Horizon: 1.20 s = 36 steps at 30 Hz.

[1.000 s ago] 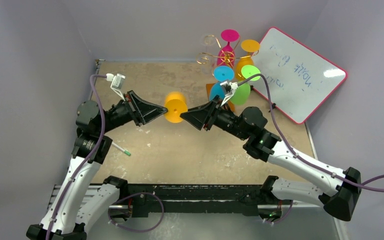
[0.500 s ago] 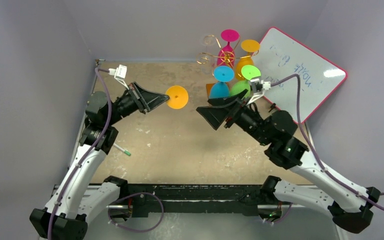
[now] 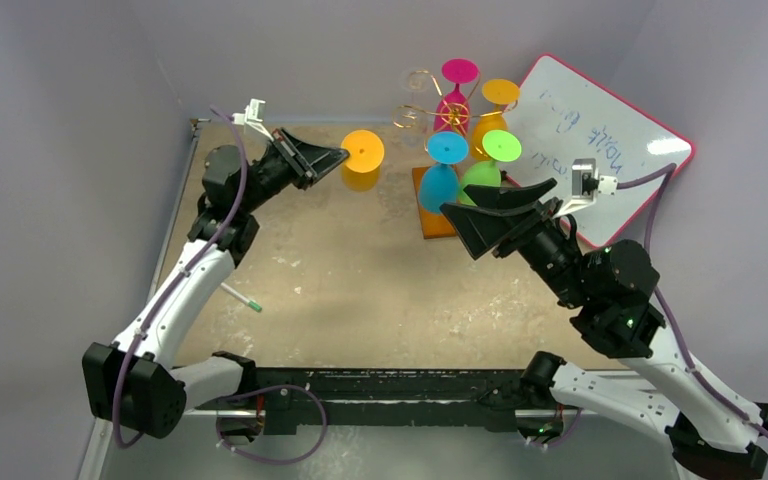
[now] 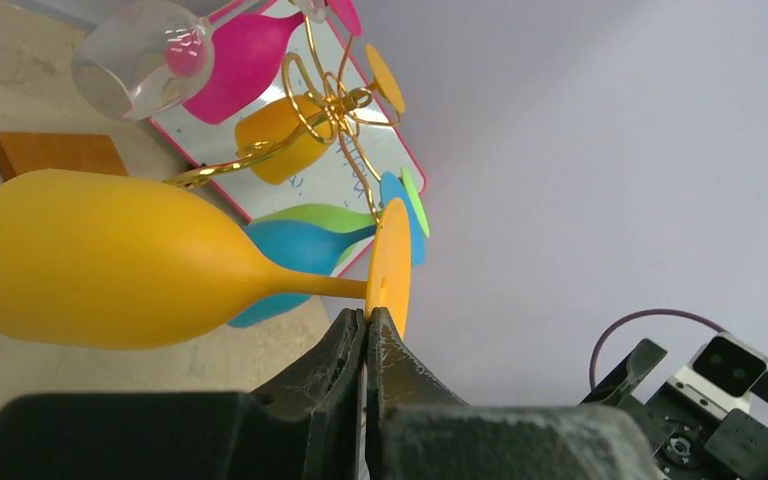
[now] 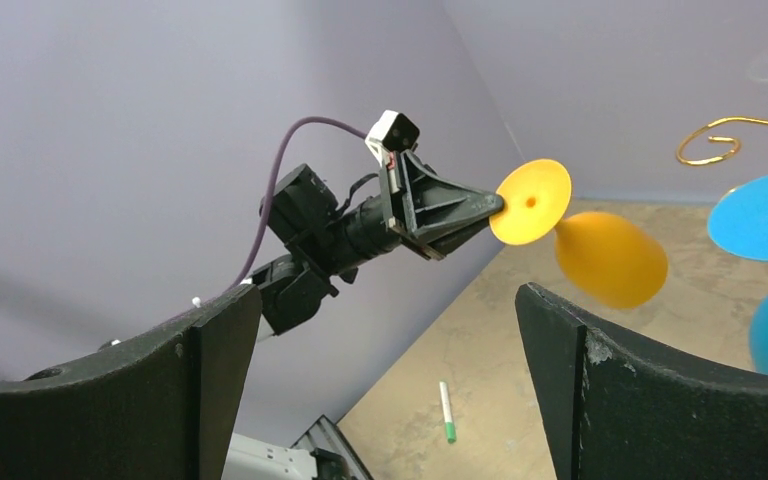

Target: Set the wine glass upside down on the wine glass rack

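The orange wine glass (image 3: 362, 160) hangs in the air at the back of the table, left of the wine glass rack (image 3: 430, 108). My left gripper (image 3: 341, 159) is shut on the rim of its round foot (image 4: 390, 262). The bowl (image 4: 110, 262) points away from the gripper, above the table. The rack is gold wire on a wooden base (image 3: 430, 205) and carries several coloured glasses upside down. My right gripper (image 3: 460, 228) stands open and empty in front of the rack. In the right wrist view the orange wine glass (image 5: 605, 258) is beyond the wide-apart fingers (image 5: 210, 380).
A pink-framed whiteboard (image 3: 600, 150) leans at the back right, behind the rack. A green-capped pen (image 3: 243, 298) lies on the table near the left arm. Purple walls close in the back and both sides.
My right gripper has opened, let go of the orange glass and pulled back to the right. My left arm has carried the glass by its foot toward the back, left of the rack.
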Tool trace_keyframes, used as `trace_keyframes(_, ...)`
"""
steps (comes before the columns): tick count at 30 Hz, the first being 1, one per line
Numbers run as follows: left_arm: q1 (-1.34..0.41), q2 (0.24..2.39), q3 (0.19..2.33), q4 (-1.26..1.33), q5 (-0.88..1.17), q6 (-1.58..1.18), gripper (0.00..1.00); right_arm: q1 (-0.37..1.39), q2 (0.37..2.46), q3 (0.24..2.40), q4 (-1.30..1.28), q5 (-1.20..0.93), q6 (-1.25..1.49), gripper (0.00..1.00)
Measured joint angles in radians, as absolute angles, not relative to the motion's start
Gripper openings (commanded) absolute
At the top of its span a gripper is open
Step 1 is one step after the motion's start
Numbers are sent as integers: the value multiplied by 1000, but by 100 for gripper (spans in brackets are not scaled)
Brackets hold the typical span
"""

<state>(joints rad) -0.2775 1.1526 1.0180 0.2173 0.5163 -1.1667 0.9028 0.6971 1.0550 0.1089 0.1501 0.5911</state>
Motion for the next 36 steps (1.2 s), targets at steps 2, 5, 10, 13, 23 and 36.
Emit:
trace_keyframes(2,-285,1178,1036,233,501,-1178,0,903,695,1055,102,162,587,100)
trace_keyframes(5,-303,1216,1067,251,479,-1194,0,903,695,1055,94,169,582,100)
trace_keyframes(10,-340,1279,1109,275,452,-1211,0,903,692,1055,88,175,575,100)
trace_keyframes(13,-366,1314,1131,277,439,-1214,0,903,691,1055,87,176,574,100)
trace_keyframes(23,-413,1416,1219,285,413,-1220,0,903,675,1055,80,197,567,100)
trace_keyframes(36,-426,1502,1292,321,386,-1230,0,903,661,1055,80,219,556,100)
